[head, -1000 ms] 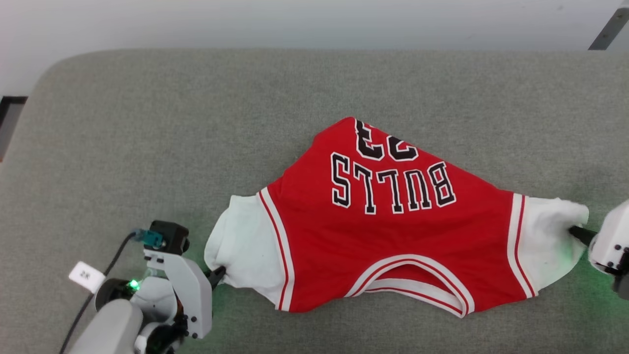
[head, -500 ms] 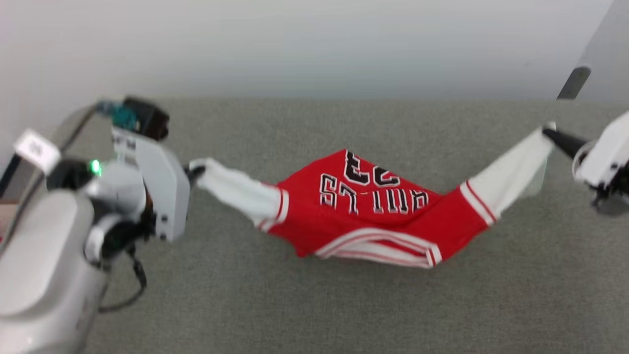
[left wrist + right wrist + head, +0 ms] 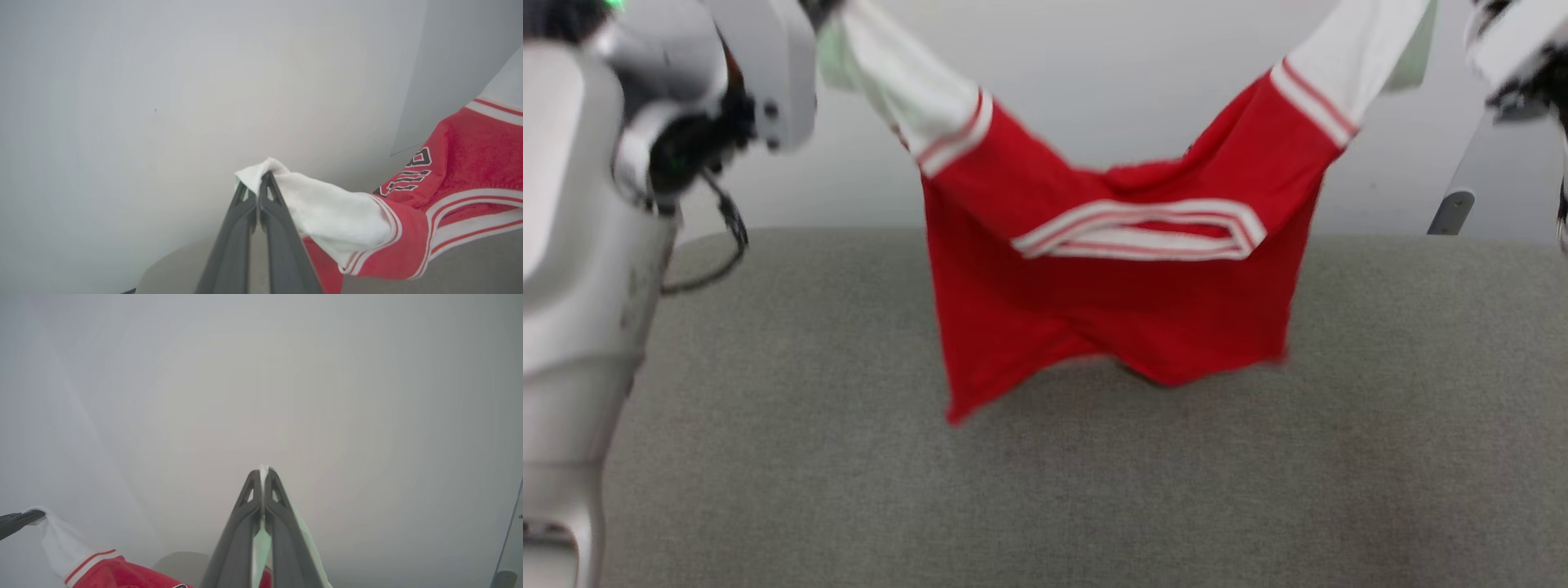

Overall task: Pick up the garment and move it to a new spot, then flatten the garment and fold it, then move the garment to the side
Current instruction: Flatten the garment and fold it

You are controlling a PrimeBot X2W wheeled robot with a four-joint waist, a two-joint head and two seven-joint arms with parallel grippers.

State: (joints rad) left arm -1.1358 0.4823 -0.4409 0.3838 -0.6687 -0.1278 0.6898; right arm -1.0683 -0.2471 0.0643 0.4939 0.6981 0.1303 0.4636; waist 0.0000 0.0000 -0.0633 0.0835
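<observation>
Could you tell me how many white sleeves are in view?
2: left sleeve, upper left in the head view, in the left gripper; right sleeve, upper right, in the right gripper.

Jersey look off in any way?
The garment hangs askew: left gripper and right gripper each pinch a sleeve tip, the body sags between them, and the hem's left corner droops lower than its right. No damage visible.
</observation>
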